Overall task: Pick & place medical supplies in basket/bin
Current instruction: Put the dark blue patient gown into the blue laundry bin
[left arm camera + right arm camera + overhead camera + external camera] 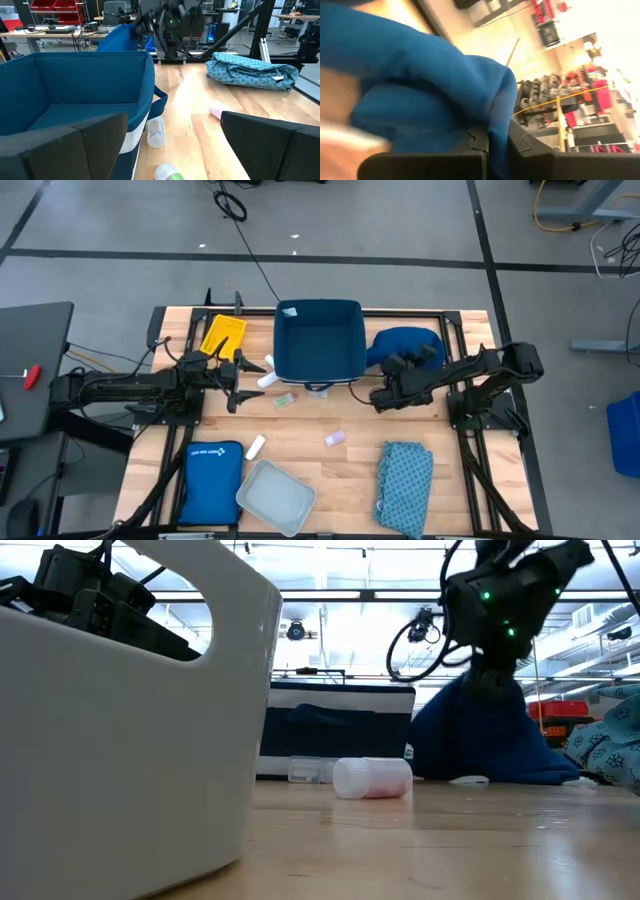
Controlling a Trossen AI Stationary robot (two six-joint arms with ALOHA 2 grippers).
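Two end effectors: right point(497, 145) clenched on dark blue cloth bundle point(400, 345), left point(232, 380) released beside navy bin point(318, 340); pouch point(210, 480) print unreadable.

Dark blue cloth bundle point(403, 346) pinched, draped beside navy bin point(318, 340).
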